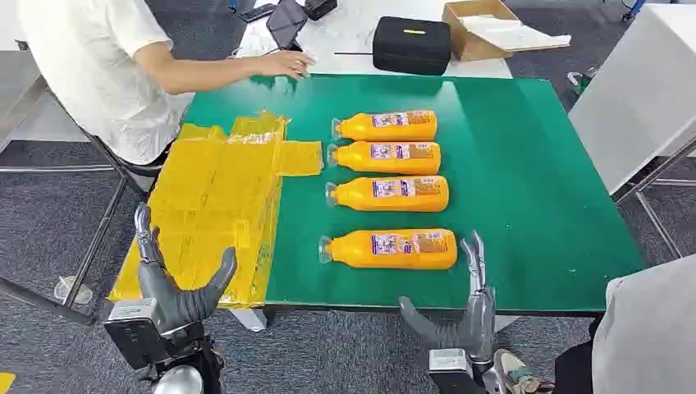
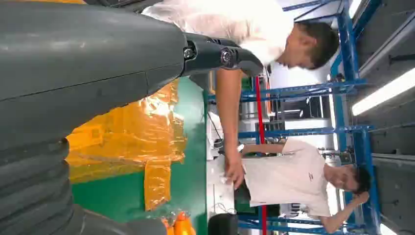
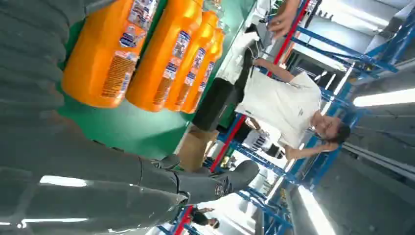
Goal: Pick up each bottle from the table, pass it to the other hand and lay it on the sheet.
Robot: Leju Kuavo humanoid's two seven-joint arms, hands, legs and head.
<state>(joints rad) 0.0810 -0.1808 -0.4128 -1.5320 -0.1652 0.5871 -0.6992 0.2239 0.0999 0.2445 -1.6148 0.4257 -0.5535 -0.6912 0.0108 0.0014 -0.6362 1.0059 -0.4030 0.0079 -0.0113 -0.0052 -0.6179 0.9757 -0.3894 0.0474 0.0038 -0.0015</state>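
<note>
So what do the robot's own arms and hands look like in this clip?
Both the left hand and the right hand are dark grey with long, slim, jointed fingers and a thick thumb. Each sits on a boxy grey wrist block, with a rounded silver arm segment below. The wrist views show a grey ribbed cover.

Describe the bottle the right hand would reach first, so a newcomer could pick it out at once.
Start at the green table, where orange bottles lie on their sides in a column right of the yellow sheet. Take the nearest bottle, at the front edge just ahead of the right hand. A wider gap separates it from the other three, which lie close together.
</note>
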